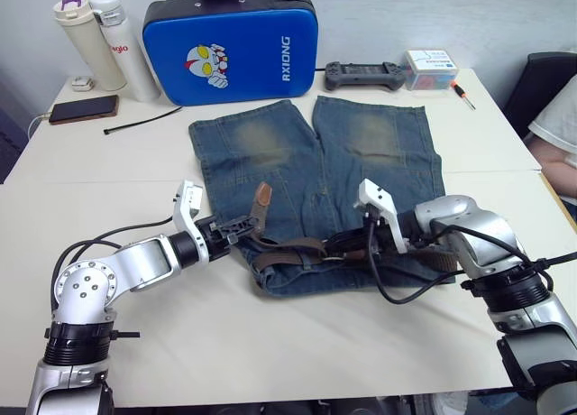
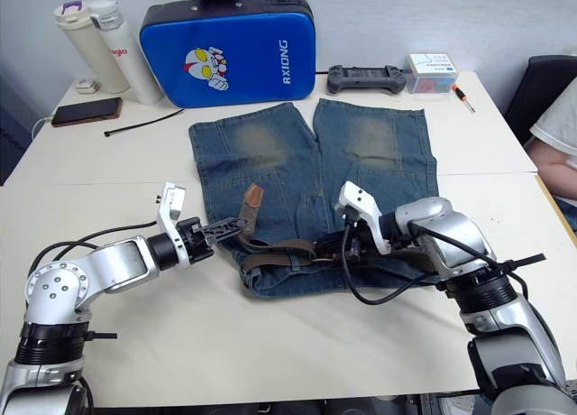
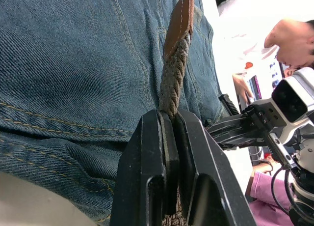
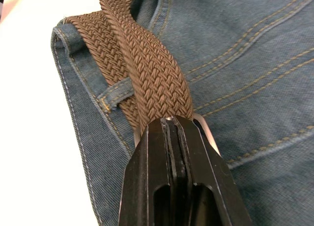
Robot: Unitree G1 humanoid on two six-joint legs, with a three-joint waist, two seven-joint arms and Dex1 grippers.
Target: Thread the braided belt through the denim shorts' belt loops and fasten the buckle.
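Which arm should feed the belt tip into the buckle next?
Left. Its pincer is shut on the braided belt just below the leather tip, which points up free. The right pincer is clamped at the buckle, so it can steady it.

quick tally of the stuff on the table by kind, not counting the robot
Clothing: 2, the denim shorts and the braided belt
Bottles: 2
Blue padded case: 1
Phone: 1
Game controller: 1
Small box: 1
Screwdriver: 1
Cable tie: 1
Total: 10
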